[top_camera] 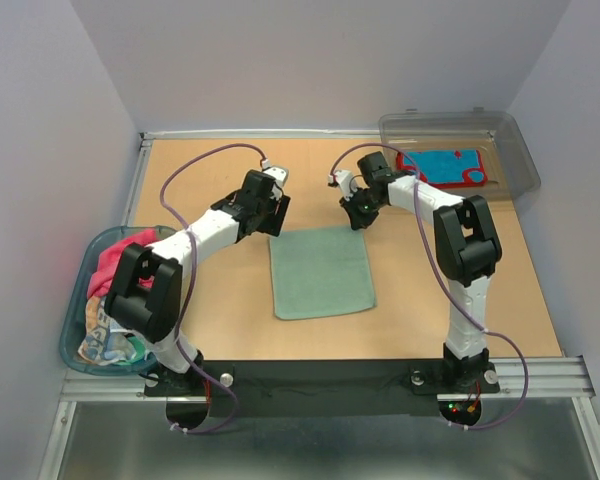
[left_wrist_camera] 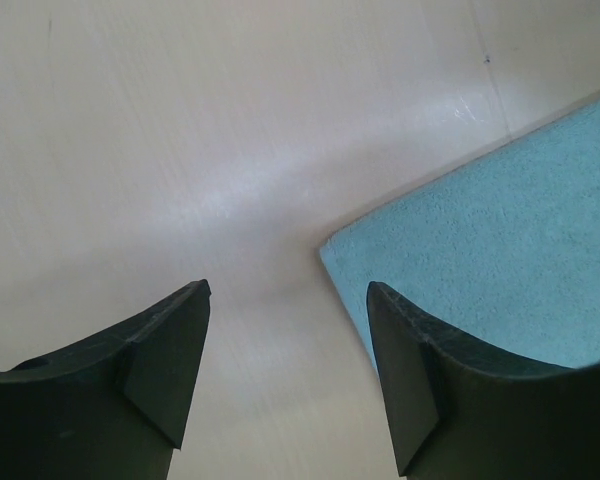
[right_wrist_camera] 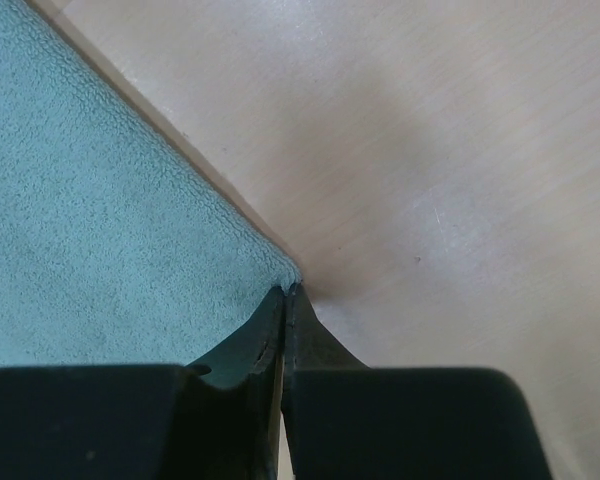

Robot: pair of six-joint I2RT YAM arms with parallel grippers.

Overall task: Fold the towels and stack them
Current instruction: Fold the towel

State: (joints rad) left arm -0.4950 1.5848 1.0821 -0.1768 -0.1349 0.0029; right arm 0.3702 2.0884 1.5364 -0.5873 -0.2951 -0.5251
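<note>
A teal towel lies flat in the middle of the table. My right gripper is down at its far right corner. In the right wrist view its jaws are shut, with the corner of the teal towel pinched at their tips. My left gripper hovers at the far left corner, open. In the left wrist view its jaws straddle bare table beside the towel's corner, touching nothing. More towels, a pink one and a striped one, are heaped in the tub at the left.
A blue-rimmed tub stands on the table at its left edge. A clear grey plastic bin sits at the back right with a blue, red-edged cloth inside. A raised rail runs along the table's far and left edges.
</note>
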